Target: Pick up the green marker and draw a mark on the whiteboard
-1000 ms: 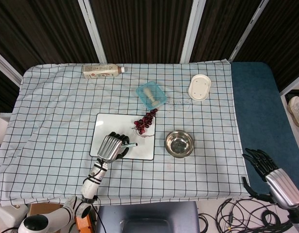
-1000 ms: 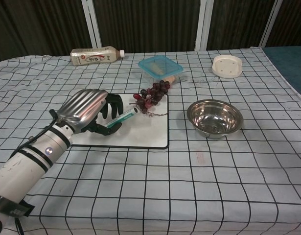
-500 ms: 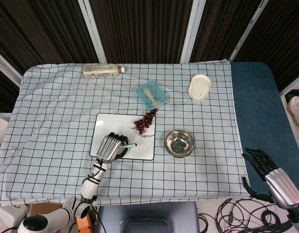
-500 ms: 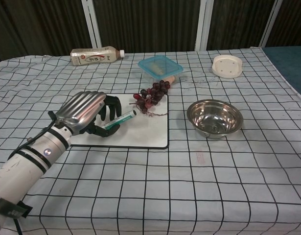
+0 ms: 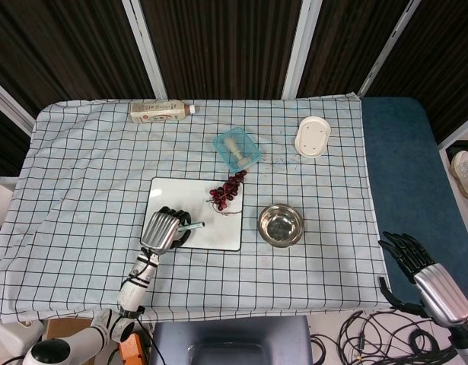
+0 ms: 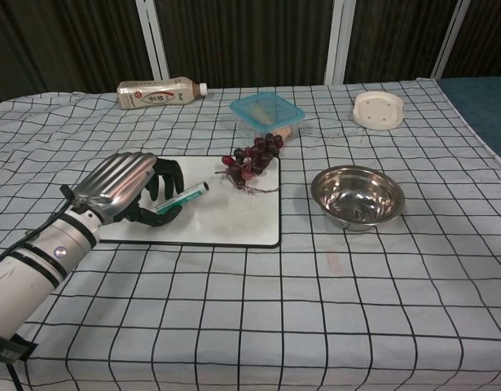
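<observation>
At the near-left corner of the whiteboard, your left hand grips the green marker, its long axis running up and right over the board. Your right hand hangs open, well off to the right. Compared with a second ago, hand and marker sit further left.

The tablecloth is white with black grid; the marker is green, the grapes dark red.
</observation>
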`<act>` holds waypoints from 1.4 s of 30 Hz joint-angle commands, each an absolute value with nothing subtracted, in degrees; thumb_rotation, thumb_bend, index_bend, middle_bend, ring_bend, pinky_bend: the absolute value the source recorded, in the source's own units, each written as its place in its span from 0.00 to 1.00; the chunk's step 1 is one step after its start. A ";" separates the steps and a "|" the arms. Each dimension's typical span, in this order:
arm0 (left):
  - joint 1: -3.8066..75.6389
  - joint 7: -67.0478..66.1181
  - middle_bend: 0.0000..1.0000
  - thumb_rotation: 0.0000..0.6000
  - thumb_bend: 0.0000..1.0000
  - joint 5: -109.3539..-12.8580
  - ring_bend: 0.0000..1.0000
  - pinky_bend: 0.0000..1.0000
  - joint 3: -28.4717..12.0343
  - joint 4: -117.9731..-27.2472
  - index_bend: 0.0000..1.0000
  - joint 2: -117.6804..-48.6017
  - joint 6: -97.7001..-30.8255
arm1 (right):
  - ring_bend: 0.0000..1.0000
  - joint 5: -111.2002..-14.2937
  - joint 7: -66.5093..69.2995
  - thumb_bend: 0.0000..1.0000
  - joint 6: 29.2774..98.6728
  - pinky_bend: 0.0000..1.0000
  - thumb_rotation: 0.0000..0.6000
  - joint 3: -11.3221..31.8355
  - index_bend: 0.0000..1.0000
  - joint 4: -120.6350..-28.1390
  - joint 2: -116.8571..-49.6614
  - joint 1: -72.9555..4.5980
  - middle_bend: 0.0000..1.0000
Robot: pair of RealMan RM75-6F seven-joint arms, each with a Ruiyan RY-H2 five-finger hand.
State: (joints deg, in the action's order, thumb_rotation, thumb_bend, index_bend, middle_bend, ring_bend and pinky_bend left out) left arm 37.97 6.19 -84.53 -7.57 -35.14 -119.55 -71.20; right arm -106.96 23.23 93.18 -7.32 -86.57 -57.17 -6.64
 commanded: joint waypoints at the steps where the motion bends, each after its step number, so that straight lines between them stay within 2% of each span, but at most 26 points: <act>1: 37.72 6.54 0.81 1.00 0.51 -84.35 0.56 0.45 -7.64 -34.91 0.80 -119.29 -71.26 | 0.00 -106.94 23.07 0.29 93.14 0.04 1.00 -7.31 0.00 -86.58 -57.23 -6.63 0.00; 15: 36.96 5.99 0.81 1.00 0.52 -85.85 0.56 0.45 -7.44 -37.95 0.80 -117.30 -75.59 | 0.00 -106.97 22.94 0.29 93.46 0.04 1.00 -7.23 0.00 -86.66 -57.33 -6.47 0.00; 23: 35.70 1.37 0.81 1.00 0.52 -84.63 0.56 0.44 -9.88 -41.13 0.80 -110.81 -78.88 | 0.00 -107.71 23.24 0.29 94.02 0.04 1.00 -7.54 0.00 -86.50 -57.30 -6.31 0.00; 28: 33.75 0.53 0.80 1.00 0.51 -81.23 0.54 0.41 -10.93 -36.68 0.79 -105.79 -75.05 | 0.00 -108.00 23.19 0.29 93.93 0.04 1.00 -7.66 0.00 -86.54 -57.31 -6.40 0.00; 33: 32.11 -0.92 0.78 1.00 0.50 -79.04 0.50 0.38 -10.28 -29.97 0.77 -104.87 -69.98 | 0.00 -108.15 22.31 0.29 93.20 0.04 1.00 -7.77 0.00 -86.73 -57.55 -6.62 0.00; 38: 31.58 -1.65 0.71 1.00 0.50 -78.87 0.44 0.35 -8.76 -25.36 0.72 -105.98 -65.69 | 0.00 -108.04 21.24 0.29 92.42 0.04 1.00 -7.75 0.00 -87.07 -57.91 -6.83 0.00; 42: 31.81 -2.30 0.60 1.00 0.48 -79.46 0.37 0.32 -7.72 -24.07 0.61 -106.64 -63.88 | 0.00 -107.88 20.77 0.29 92.02 0.04 1.00 -7.74 0.00 -87.28 -58.00 -6.92 0.00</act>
State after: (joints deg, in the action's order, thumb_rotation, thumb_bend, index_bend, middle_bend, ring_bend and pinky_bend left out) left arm 31.81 -2.11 -79.36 -7.89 -24.24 -106.46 -64.13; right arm -107.88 20.78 92.03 -7.74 -87.28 -58.00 -6.92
